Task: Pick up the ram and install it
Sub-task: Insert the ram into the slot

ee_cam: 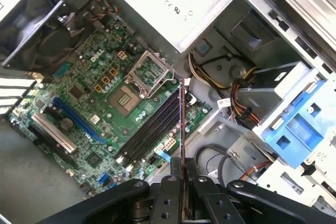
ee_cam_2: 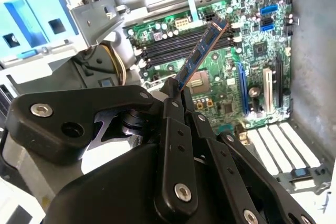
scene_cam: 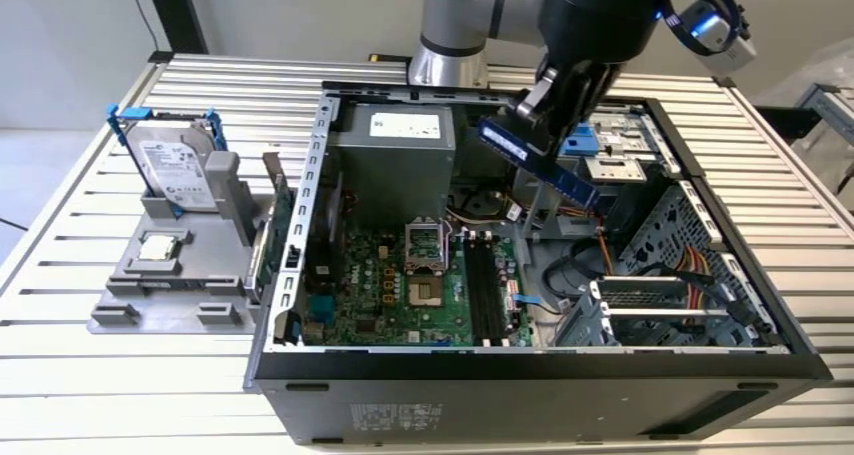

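Ram (ee_cam: 182,124) pinched between fingers (ee_cam: 169,198), above motherboard (ee_cam: 89,103).

We see a blue ram (scene_cam: 547,167) dotted with dark chips, and a black gripper (scene_cam: 530,110). The motherboard (scene_cam: 400,285) is green with black slots. At the exterior view's left, the hard drive (scene_cam: 174,165) is silver in a blue frame, its tray (scene_cam: 187,280) grey. The tabletop (scene_cam: 80,375) is pale with ribbed stripes.

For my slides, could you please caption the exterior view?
The gripper holds the ram tilted above the open computer case, motherboard exposed.
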`<state>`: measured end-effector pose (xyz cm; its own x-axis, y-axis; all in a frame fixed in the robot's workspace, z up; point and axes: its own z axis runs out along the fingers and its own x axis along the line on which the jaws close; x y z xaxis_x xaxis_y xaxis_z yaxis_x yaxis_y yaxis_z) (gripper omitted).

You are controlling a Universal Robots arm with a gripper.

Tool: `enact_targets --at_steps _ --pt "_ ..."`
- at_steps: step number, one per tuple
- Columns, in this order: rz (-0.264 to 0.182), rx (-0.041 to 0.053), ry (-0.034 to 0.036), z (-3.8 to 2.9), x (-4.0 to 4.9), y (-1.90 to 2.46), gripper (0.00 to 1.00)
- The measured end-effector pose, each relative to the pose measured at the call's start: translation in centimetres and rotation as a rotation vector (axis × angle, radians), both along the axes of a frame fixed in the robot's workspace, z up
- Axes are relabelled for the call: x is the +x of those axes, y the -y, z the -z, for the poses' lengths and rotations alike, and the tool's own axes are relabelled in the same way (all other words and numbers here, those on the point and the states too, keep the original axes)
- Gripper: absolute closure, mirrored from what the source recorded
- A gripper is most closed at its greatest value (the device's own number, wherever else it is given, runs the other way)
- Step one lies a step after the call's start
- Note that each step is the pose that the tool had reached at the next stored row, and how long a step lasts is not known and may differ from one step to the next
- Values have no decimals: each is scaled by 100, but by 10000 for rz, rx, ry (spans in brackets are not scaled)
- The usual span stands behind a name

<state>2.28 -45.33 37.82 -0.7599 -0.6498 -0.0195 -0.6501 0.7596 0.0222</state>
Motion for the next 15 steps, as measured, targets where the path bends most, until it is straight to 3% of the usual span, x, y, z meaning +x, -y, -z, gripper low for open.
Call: enact_targets --at_steps 15 --pt "1975 -1 0 1 0 2 100"
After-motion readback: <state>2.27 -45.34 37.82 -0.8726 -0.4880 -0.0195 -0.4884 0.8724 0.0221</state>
